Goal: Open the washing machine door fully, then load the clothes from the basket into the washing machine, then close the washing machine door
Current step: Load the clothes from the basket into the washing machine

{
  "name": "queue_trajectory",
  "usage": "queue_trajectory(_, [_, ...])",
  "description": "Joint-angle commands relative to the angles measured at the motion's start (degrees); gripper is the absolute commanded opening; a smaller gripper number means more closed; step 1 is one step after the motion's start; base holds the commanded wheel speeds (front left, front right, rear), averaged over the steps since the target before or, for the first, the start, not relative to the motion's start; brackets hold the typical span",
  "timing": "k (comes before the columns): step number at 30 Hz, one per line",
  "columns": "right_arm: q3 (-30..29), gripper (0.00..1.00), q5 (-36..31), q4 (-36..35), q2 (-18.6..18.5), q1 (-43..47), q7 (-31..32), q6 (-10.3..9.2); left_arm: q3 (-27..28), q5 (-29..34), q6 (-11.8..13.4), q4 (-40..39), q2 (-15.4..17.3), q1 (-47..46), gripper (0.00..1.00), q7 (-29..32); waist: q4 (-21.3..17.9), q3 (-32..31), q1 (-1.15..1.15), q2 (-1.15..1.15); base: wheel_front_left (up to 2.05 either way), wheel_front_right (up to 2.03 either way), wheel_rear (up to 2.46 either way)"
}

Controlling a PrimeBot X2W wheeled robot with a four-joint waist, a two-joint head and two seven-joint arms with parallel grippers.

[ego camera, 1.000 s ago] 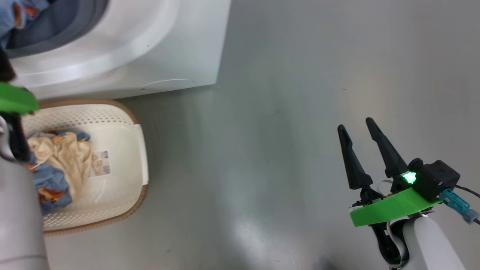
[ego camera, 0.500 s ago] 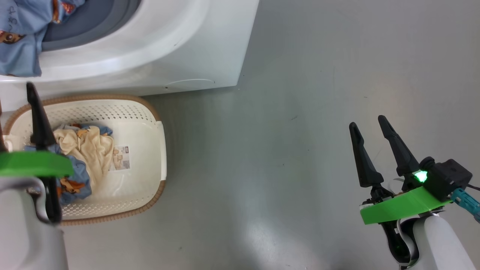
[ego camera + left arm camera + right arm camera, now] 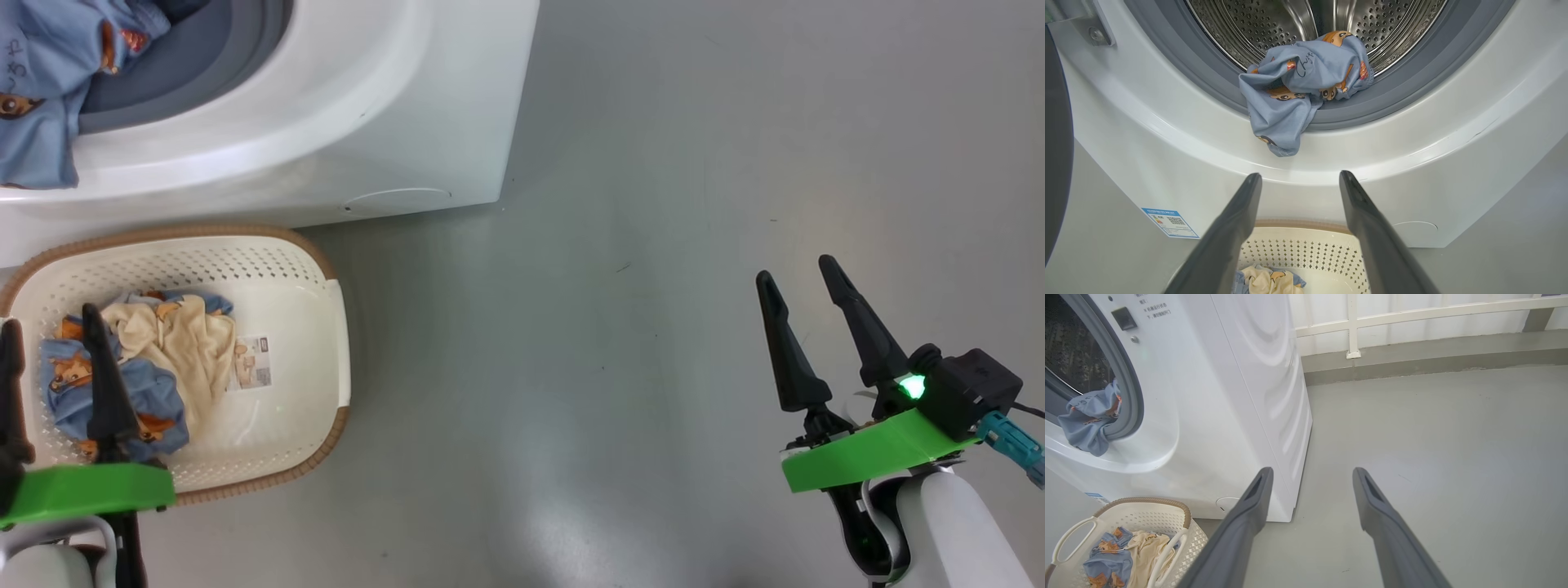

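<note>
The white washing machine (image 3: 392, 98) stands open, and a dark edge of its door (image 3: 1055, 143) shows at the far left. One light blue bear-print garment (image 3: 1302, 85) hangs from the steel drum (image 3: 1331, 24) over the grey gasket (image 3: 1396, 94) and the front lip. The cream basket (image 3: 286, 269) sits on the floor below, holding blue bear-print clothes (image 3: 143, 392) and a cream cloth (image 3: 184, 343). My left gripper (image 3: 49, 318) hovers open and empty over the basket's left part. Over bare floor to the right, my right gripper (image 3: 796, 269) is open and empty.
Grey floor (image 3: 612, 327) stretches right of the machine and basket. A blue energy sticker (image 3: 1169, 222) and a round service cap (image 3: 396, 198) mark the machine's lower front. A low wall with a white railing (image 3: 1412, 318) runs behind.
The head camera shifted. My left gripper has come back from the machine, over the basket. The blue garment stays draped at the drum mouth. The right arm held still.
</note>
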Motion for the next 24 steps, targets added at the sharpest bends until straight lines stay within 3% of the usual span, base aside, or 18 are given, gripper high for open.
queue_trajectory(1, [1.59, 1.0, -0.05, -1.11, -0.58, 2.01, -0.27, 0.08, 1.68, -0.05, -0.16, -2.17, 0.92, 1.5, 1.0, -0.29, -0.06, -0.11, 0.0, 0.0, 0.0, 0.0, 0.0])
queue_trajectory(15, [1.87, 1.0, -0.05, -1.11, -0.7, 2.1, -0.27, 0.08, 0.98, -2.68, -0.17, 1.24, 0.86, -1.51, 1.0, -0.29, 0.27, -0.13, 0.0, 0.0, 0.0, 0.0, 0.0])
queue_trajectory(24, [2.54, 1.0, -0.09, -1.13, -0.54, 1.1, -0.27, 0.08, 1.12, -3.98, -0.17, 10.77, 5.52, -12.44, 1.0, -0.29, 0.08, 1.23, 0.0, 0.0, 0.0, 0.0, 0.0])
